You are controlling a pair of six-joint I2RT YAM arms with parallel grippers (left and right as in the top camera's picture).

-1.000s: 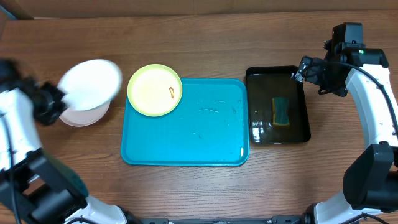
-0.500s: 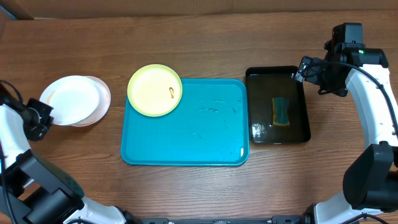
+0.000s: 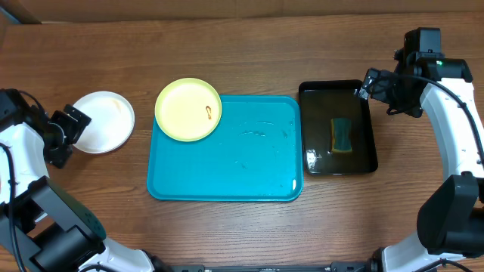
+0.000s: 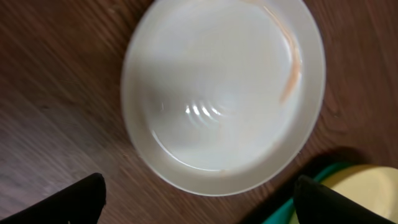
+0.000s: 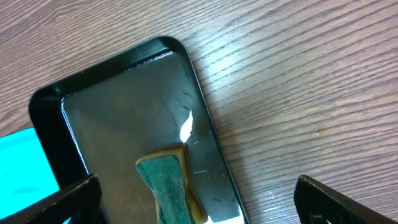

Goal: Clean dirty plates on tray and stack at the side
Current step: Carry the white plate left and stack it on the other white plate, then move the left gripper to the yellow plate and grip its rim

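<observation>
A white plate (image 3: 103, 121) lies flat on the wooden table, left of the turquoise tray (image 3: 242, 166). In the left wrist view this white plate (image 4: 224, 87) shows a faint orange streak near its rim. My left gripper (image 3: 74, 130) (image 4: 199, 208) is open just beside the plate's edge and holds nothing. A pale yellow-green plate (image 3: 188, 109) (image 4: 373, 180) with a small orange-brown smear sits on the tray's far left corner, overhanging the rim. My right gripper (image 3: 366, 85) (image 5: 199, 202) hangs open over the black tray's far right corner.
A glossy black tray (image 3: 363, 162) (image 5: 99, 112) stands right of the turquoise tray, and a green and yellow sponge (image 3: 342, 134) (image 5: 168, 183) lies in it. Bare wooden table surrounds everything.
The left gripper carried a tilted white plate down onto another white plate left of the tray, then opened and let it go. The right arm has not moved.
</observation>
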